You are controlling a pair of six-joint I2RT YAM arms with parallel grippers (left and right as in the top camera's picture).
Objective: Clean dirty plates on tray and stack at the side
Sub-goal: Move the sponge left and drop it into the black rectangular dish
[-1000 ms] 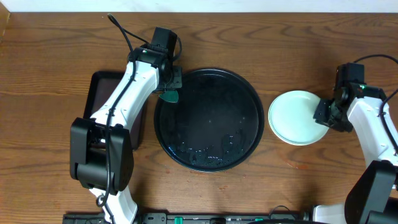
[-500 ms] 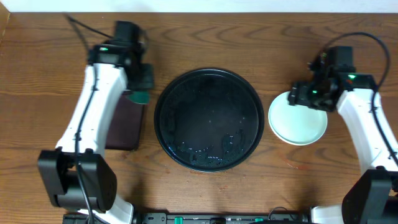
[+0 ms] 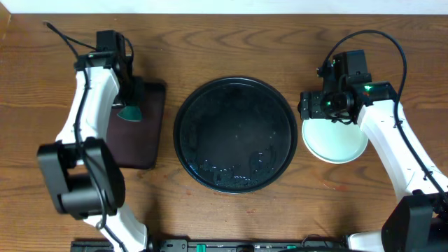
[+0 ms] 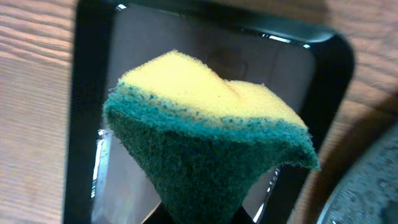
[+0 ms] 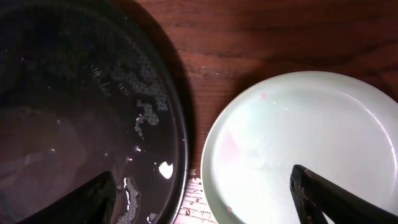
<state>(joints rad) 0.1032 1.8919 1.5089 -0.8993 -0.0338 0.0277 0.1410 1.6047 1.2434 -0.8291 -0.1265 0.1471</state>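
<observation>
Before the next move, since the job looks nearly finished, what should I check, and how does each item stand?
1. No plates on the round black tray: ok, only water drops on it.
2. Clean face on the top mint-green plate: not ok, a faint pink smear shows.
3. Every plate in the stack: cannot tell, only the top one shows.
4. Hold of the left gripper on the sponge, above the dark rectangular tray: ok.
5. Open, empty right gripper: ok.
</observation>
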